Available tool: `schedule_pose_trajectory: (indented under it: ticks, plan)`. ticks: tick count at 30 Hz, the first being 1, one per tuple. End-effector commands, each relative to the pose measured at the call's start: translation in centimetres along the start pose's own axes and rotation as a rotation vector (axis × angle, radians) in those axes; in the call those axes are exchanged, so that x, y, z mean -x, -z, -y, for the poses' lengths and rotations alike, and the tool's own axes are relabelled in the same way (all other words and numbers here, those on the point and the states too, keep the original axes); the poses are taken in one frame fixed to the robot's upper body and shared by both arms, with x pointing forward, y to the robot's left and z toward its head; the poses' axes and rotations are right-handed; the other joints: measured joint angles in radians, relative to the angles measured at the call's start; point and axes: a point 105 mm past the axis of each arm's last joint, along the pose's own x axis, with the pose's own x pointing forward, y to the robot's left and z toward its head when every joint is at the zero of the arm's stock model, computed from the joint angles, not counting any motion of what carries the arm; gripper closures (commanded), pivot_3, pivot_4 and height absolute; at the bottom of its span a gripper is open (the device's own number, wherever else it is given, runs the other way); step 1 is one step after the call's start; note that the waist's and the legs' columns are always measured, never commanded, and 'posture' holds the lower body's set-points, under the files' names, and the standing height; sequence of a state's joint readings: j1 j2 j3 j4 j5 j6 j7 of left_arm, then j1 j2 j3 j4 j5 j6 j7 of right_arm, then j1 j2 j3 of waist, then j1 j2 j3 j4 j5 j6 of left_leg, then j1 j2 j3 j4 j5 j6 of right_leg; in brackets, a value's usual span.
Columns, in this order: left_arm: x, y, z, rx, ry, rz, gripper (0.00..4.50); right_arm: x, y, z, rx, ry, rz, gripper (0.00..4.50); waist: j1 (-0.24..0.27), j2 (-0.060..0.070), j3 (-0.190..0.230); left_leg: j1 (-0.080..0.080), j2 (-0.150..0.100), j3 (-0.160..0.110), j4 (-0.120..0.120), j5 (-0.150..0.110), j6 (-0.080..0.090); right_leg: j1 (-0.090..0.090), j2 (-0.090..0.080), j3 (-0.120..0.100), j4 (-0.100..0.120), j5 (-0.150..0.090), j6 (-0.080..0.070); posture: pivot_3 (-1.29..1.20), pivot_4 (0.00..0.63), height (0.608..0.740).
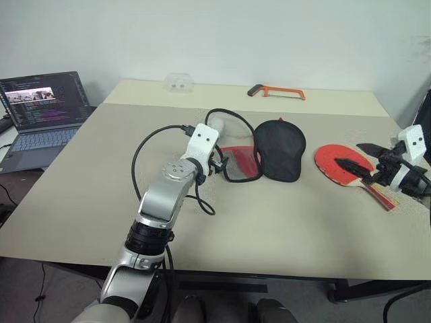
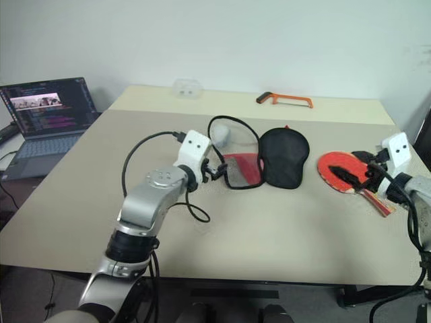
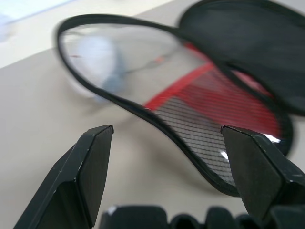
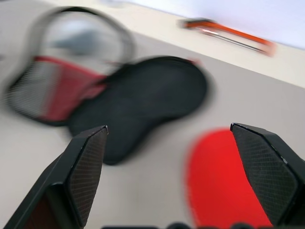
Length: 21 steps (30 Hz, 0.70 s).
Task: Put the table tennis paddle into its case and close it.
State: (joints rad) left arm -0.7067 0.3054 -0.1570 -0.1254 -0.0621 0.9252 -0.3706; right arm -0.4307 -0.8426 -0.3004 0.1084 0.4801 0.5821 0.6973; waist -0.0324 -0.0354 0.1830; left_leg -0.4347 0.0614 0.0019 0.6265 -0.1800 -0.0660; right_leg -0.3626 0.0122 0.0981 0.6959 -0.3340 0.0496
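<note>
Currently the left gripper (image 1: 217, 163) hangs wide open and empty just short of the case (image 1: 259, 151), which lies unzipped. Likewise the right gripper (image 1: 362, 158) gapes empty above the table tennis paddle (image 1: 347, 166).

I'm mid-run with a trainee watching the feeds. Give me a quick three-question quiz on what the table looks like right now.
1. True or false: the paddle is already inside the case.
2. Which gripper is beside the paddle? A) left gripper B) right gripper
3. What orange tool lies at the far edge of the table?

Key:
1. False. The paddle lies on the table, to the right of the case, which lies open.
2. B. The right gripper is open at the paddle; the left gripper is open at the case's flap.
3. A hacksaw.
</note>
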Motion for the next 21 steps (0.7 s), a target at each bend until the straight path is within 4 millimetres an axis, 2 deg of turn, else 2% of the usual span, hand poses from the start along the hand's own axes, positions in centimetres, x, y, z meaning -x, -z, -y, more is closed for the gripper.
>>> schedule_pose_trajectory:
  ticks: [1, 7, 10, 14, 17, 21]
  plan:
    - [0.9, -2.0, 0.7, -0.056, 0.114, 0.09, 0.57, 0.8, 0.0, 2.8, -0.036, 0.158, -0.031, 0.0, 0.0, 0.0, 0.0, 0.0, 0.0, 0.0, 0.0, 0.0, 0.0, 0.0, 0.0, 0.0, 0.0, 0.0, 0.0, 0.0, 0.15, 0.74]
    - [1.8, -2.1, -0.3, -0.071, 0.217, 0.11, 0.57, 1.1, 4.6, 4.1, -0.084, 0.289, -0.346, 0.0, 0.0, 0.001, 0.0, 0.0, 0.0, 0.001, 0.0, 0.0, 0.0, -0.001, 0.0, 0.001, 0.0, 0.0, 0.0, 0.0, 0.15, 0.74]
    - [1.8, -2.0, -0.2, -0.07, 0.228, 0.112, 0.57, 1.2, 5.8, 4.3, -0.109, 0.312, -0.411, 0.0, -0.001, 0.002, 0.001, 0.0, 0.0, 0.001, 0.0, 0.0, 0.0, -0.001, 0.0, 0.001, 0.0, 0.0, 0.0, 0.0, 0.15, 0.74]
    - [1.7, -1.9, 1.1, -0.069, 0.27, 0.119, 0.57, 1.0, 7.3, 4.7, -0.12, 0.323, -0.462, 0.0, 0.0, 0.002, 0.001, 0.0, 0.0, 0.001, 0.0, 0.0, 0.0, -0.001, 0.0, 0.001, 0.0, 0.0, 0.0, 0.0, 0.15, 0.74]
    - [1.7, -2.1, 1.8, -0.058, 0.297, 0.138, 0.57, 0.7, 7.4, 4.7, -0.109, 0.299, -0.434, 0.0, 0.0, 0.002, 0.001, 0.0, 0.0, 0.001, -0.001, 0.0, 0.0, -0.001, 0.0, 0.001, -0.001, 0.0, 0.0, 0.0, 0.15, 0.74]
    - [1.8, -2.5, 1.0, -0.019, 0.285, 0.163, 0.57, 0.0, 4.4, 3.1, -0.062, 0.18, -0.273, 0.0, -0.002, 0.004, 0.002, 0.0, 0.0, 0.001, -0.001, 0.0, 0.0, -0.002, 0.0, 0.001, 0.0, 0.0, 0.0, 0.0, 0.15, 0.74]
